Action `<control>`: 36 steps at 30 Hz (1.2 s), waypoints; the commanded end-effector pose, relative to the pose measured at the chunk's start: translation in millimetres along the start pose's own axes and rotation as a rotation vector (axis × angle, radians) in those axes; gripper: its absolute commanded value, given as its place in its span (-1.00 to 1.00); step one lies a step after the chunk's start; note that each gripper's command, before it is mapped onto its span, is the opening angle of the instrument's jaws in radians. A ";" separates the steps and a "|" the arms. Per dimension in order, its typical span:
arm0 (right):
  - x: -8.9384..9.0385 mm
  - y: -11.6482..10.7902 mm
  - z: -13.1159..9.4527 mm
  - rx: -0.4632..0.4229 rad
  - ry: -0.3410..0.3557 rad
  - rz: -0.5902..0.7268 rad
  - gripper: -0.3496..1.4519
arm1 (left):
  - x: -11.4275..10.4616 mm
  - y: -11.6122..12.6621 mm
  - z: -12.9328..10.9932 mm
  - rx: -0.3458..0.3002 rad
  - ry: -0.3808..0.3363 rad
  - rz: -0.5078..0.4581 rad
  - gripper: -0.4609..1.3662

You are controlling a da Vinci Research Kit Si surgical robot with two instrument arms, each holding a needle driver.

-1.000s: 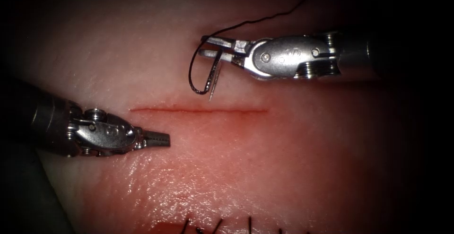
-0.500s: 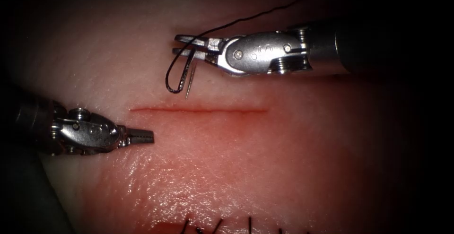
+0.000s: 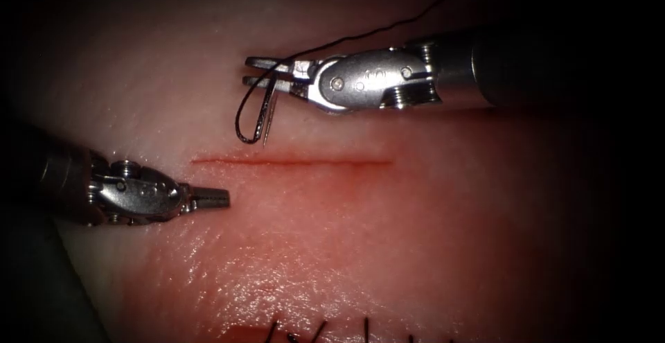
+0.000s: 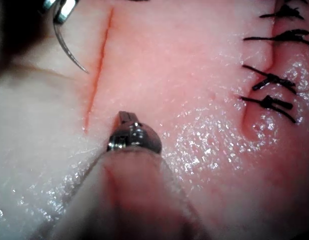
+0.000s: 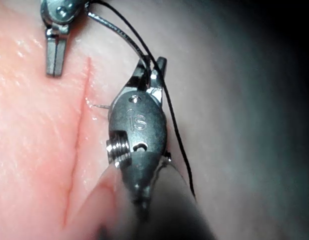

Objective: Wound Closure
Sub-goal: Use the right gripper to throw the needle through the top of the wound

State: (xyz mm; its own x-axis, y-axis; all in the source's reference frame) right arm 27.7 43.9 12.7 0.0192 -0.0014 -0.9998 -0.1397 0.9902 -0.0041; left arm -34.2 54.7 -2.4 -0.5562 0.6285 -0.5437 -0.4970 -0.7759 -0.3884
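Needle, thin curved steel (image 3: 269, 118), hangs from your right arm's silver needle driver (image 3: 267, 71); its jaws are clamped on the needle near the middle of its curve, and the point aims down at the tissue without entering it. The tip sits just above the straight red cut (image 3: 291, 161), toward the cut's left end, apart from the surface. Black thread (image 3: 244, 111) loops down beside the needle, then runs up and away past the right tool. In the right wrist view the same tool (image 5: 153, 67) shows the thread (image 5: 172, 127) trailing along its body. Your left arm's needle driver (image 3: 220, 197) lies below the cut's left end, jaws closed on nothing, near the pale pink pork tissue (image 3: 415, 232). The left wrist view shows the needle (image 4: 69, 50) beside the cut (image 4: 97, 75), free of the tissue, and dark finished stitches (image 4: 269, 77) well apart from it.
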 end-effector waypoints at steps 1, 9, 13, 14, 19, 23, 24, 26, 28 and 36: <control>0.0 0.1 0.1 -0.001 0.011 -0.009 -1.00 | -0.1 0.1 0.1 -0.004 -0.001 0.001 -0.88; 0.1 -0.3 1.9 0.036 0.058 -0.082 -1.00 | -1.6 0.2 1.1 -0.007 -0.016 -0.006 -0.88; 0.1 -0.5 2.5 0.045 0.079 -0.130 -1.00 | -2.1 0.4 1.4 -0.013 -0.015 -0.008 -0.88; 0.2 -0.5 2.6 0.045 0.083 -0.148 -1.00 | -2.1 0.4 1.4 -0.013 -0.018 -0.008 -0.88; 0.0 -0.5 2.7 0.046 0.094 -0.203 -1.00 | -2.3 0.5 1.1 -0.014 -0.018 -0.007 -0.88; -0.4 -0.7 2.7 0.044 0.100 -0.237 -1.00 | -2.4 0.5 0.9 -0.016 -0.018 -0.012 -0.88; -0.5 -0.8 2.7 0.044 0.104 -0.250 -1.00 | -2.4 0.5 0.9 -0.016 -0.018 -0.011 -0.88; -0.6 -0.9 2.7 0.040 0.113 -0.258 -1.00 | -2.5 0.5 0.8 -0.016 -0.018 -0.011 -0.88; -0.6 -0.9 2.8 0.031 0.121 -0.265 -1.00 | -2.5 0.5 0.8 -0.016 -0.018 -0.011 -0.88; -0.9 -0.6 3.1 0.028 0.124 -0.290 -1.00 | -2.5 0.5 0.8 -0.016 -0.019 -0.017 -0.88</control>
State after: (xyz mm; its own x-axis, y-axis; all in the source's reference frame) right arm 30.8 43.7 13.7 -0.0670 -0.2996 -0.9517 -0.1101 0.9502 -0.2914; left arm -33.6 52.8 -0.6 -0.5605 0.6421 -0.5231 -0.5000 -0.7658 -0.4043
